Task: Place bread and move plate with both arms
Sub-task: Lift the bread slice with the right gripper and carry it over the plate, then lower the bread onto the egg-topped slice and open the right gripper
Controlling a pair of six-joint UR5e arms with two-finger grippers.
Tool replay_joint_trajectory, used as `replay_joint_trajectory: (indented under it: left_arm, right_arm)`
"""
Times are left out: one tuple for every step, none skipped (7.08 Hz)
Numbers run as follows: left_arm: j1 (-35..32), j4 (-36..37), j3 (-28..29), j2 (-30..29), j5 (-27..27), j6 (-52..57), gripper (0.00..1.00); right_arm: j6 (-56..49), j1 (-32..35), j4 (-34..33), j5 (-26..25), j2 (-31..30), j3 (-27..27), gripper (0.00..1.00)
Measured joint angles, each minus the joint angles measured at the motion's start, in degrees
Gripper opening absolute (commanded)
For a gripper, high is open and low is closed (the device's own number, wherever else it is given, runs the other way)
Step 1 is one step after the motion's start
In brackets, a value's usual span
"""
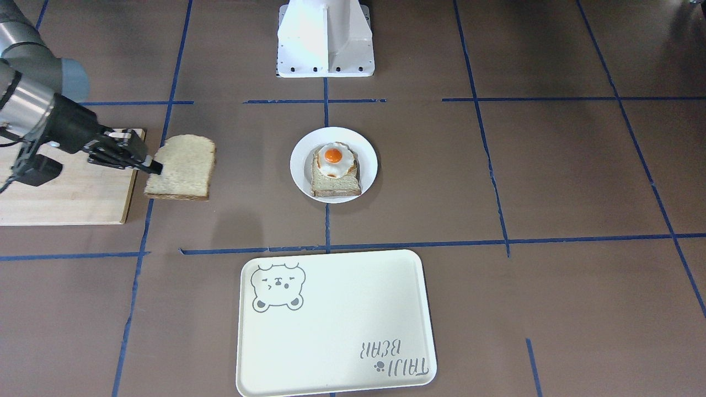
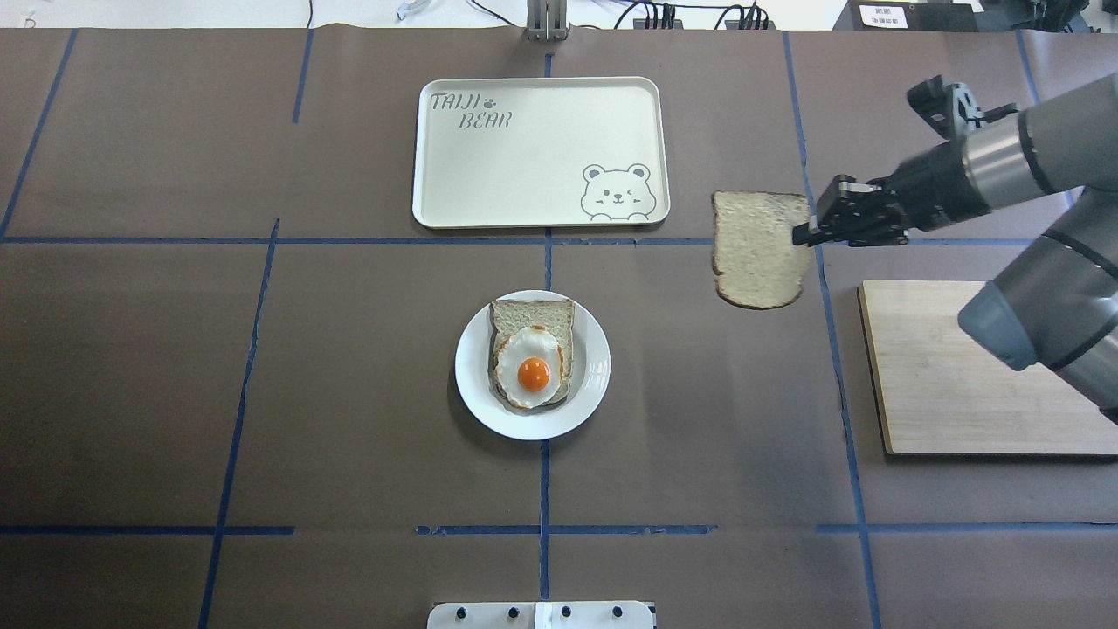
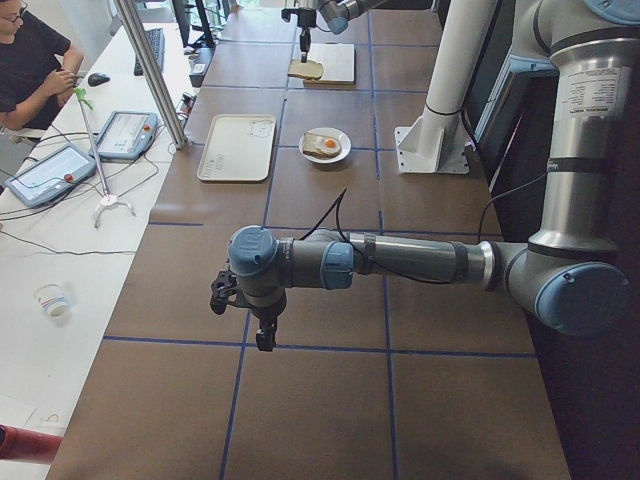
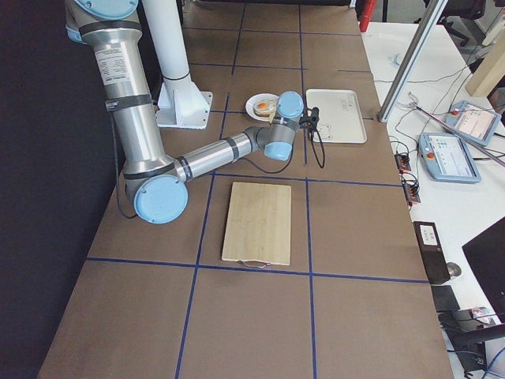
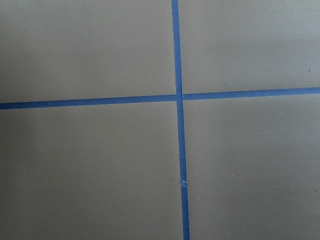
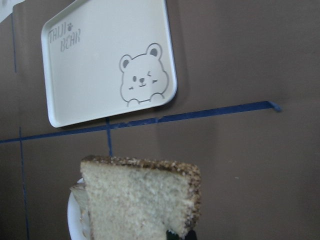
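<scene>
My right gripper [image 2: 799,234] is shut on the edge of the plain bread slice [image 2: 758,249] and holds it in the air between the cutting board and the plate; the same gripper [image 1: 157,167] and bread [image 1: 182,165] show in the front view. The bread fills the bottom of the right wrist view [image 6: 140,200]. The small white plate [image 2: 472,384] sits at the table's middle and bears a slice with a fried egg [image 2: 531,362]. My left gripper [image 3: 265,338] hangs over bare table far from the plate; I cannot tell whether it is open or shut.
A cream bear tray [image 2: 524,157] lies beyond the plate. A wooden cutting board [image 2: 961,376] lies under my right arm. The white pedestal base [image 1: 325,38] stands at the robot's side. Blue tape lines [image 5: 177,97] cross the brown table.
</scene>
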Motion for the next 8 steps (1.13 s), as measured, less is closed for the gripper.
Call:
replay_joint_trajectory:
  left_arm:
    - [0.0, 0.0, 0.3, 0.0, 0.0, 0.0, 1.0]
    - [0.0, -0.1, 0.5, 0.0, 0.0, 0.0, 1.0]
    - [0.0, -0.1, 0.6, 0.0, 0.0, 0.1, 1.0]
    - [0.0, -0.1, 0.7, 0.0, 0.0, 0.1, 1.0]
    - [0.0, -0.1, 0.8, 0.0, 0.0, 0.1, 1.0]
    - [0.0, -0.1, 0.8, 0.0, 0.0, 0.1, 1.0]
    - [0.0, -0.1, 0.8, 0.0, 0.0, 0.1, 1.0]
    - [0.0, 0.0, 0.9, -0.1, 0.0, 0.1, 1.0]
  right_arm:
    - [4.7, -6.5, 0.1, -7.4, 4.2, 0.0, 0.0]
    - [6.6, -12.2, 0.0, -14.0, 6.8, 0.0, 0.0]
    - [7.0, -16.3, -0.3, -18.7, 8.5, -0.5, 0.0]
    - [6.6, -18.1, -0.5, -20.8, 9.7, -1.9, 0.0]
    - [5.1, -18.8, -0.6, -21.6, 11.0, -4.0, 0.0]
    - [3.7, -19.2, -0.7, -21.8, 11.8, -5.9, 0.0]
    - [3.0, -19.7, -0.8, -21.9, 12.2, -7.2, 0.0]
    - [2.8, -20.4, -0.9, -22.0, 12.3, -8.1, 0.0]
